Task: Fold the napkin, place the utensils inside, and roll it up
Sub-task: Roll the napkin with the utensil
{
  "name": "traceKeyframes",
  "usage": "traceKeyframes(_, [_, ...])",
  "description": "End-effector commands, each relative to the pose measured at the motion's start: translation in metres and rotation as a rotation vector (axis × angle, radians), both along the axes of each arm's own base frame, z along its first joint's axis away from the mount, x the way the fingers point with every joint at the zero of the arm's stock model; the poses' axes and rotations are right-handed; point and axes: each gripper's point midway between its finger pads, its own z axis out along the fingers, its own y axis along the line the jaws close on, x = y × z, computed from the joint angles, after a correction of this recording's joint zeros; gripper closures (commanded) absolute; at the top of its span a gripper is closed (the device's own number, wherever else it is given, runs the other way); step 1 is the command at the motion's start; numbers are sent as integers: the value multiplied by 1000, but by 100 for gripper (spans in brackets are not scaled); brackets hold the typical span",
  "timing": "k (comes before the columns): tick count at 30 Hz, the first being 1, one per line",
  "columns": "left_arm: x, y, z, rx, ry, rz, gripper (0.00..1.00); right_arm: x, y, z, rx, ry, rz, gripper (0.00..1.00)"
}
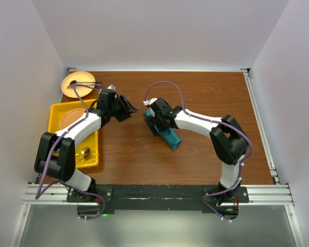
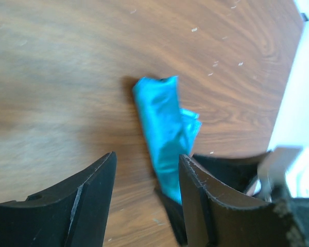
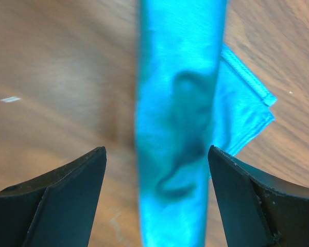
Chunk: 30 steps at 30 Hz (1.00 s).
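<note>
teal napkin (image 1: pixel 169 136) lying rolled at table (image 1: pixel 211 92) centre | right gripper (image 3: pixel 155 153) straddling it, released | left gripper (image 2: pixel 147 157) hovering empty, jaws parted | step: likely finishing roll | next: right gripper closing on cloth

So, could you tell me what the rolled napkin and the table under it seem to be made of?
The napkin: soft woven cloth with a slight sheen, judging by its creases and stitched hem. The table: smooth brown wood grain, real wood or laminate, I cannot tell which.

two white-and-black jointed arms (image 1: pixel 85 126), purple cables (image 1: pixel 167 83), black wedge-shaped pincer fingers (image 2: pixel 87 206)
</note>
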Motion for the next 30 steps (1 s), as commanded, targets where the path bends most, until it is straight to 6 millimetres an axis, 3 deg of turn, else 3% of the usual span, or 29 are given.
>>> traceKeyframes(1, [-15,0,-5,-20,-14,-28,43,28,-11,-5,-94,-87,-59,18])
traceKeyframes(4, [-16,-4,5,-46,-64,-58,42,27,-10,-18,-105,-66,-53,21])
traceKeyframes(7, [-16,-6,10,-48,-87,-80,41,25,-10,-28,-108,-43,-60,34])
traceKeyframes(8, [-17,-6,12,-46,-99,-88,41,24,-10,-29,-104,-38,-70,48])
traceKeyframes(11, [-18,-7,15,-43,-113,-106,40,18,-1,-29,-42,0,-73,65])
traceKeyframes(15, [-20,-10,19,-44,-122,-138,40,4,17,-32,106,115,-70,76])
traceKeyframes(18, [-19,-15,26,-53,-141,-183,40,-11,38,-29,272,233,-60,82])
traceKeyframes(22, [-21,-22,27,-51,-127,-251,40,-31,61,-20,544,437,-69,83])
traceKeyframes(25, [-23,-30,25,-80,-125,-290,40,-29,71,-11,733,503,-57,84])
traceKeyframes(30, [-26,-59,18,-162,-110,-364,41,-28,58,-21,875,609,-106,85])
